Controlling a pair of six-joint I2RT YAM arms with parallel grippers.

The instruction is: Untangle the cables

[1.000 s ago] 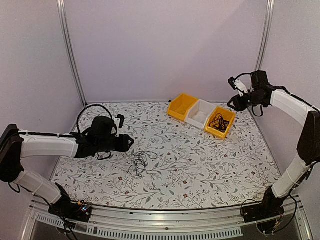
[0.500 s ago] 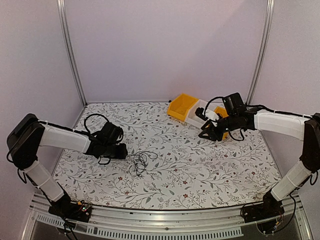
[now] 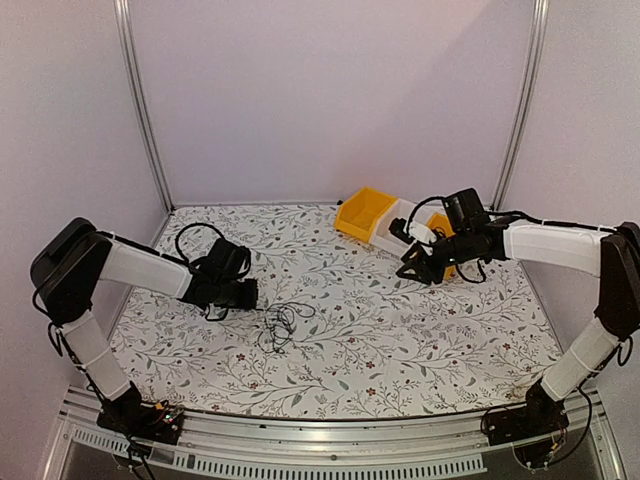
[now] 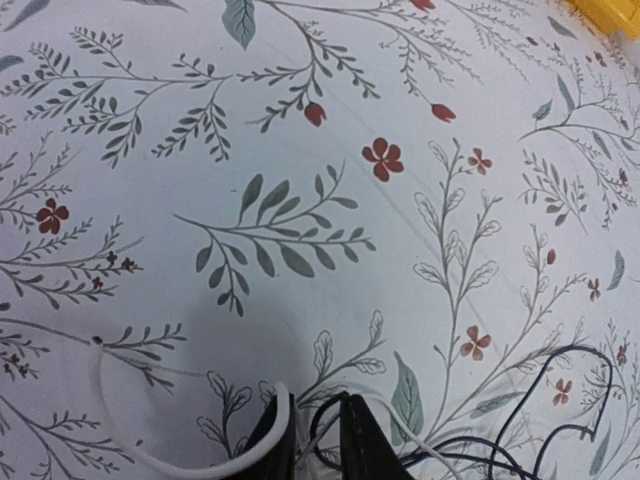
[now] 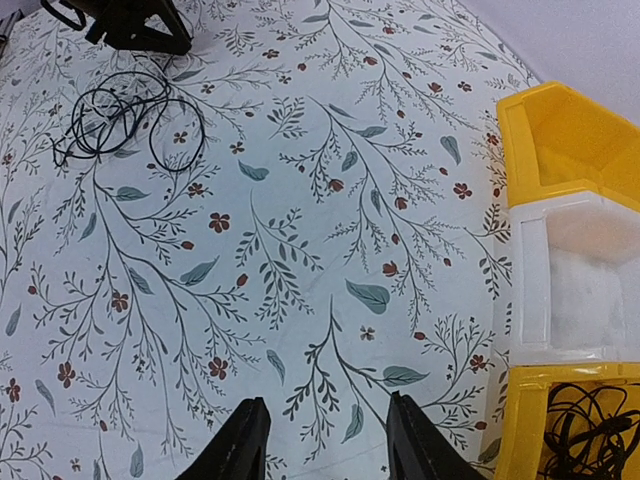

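A clump of thin black cables lies on the flowered table, also seen far off in the right wrist view. My left gripper is down on the table at the clump's left edge. In the left wrist view its jaws stand a narrow gap apart, with a black wire loop and a thin white strand in the gap. More black wires trail right and a white cord curves off left. My right gripper hangs open over bare table. More cables fill a yellow bin.
Three bins stand in a row at the back right: a yellow one, a white one and the yellow one with cables, partly behind my right arm. Metal frame posts rise at the rear corners.
My left gripper dropped to the table, edged toward the clump and narrowed its jaws. My right arm swung left and down from the right of the bins to over the table in front of them.
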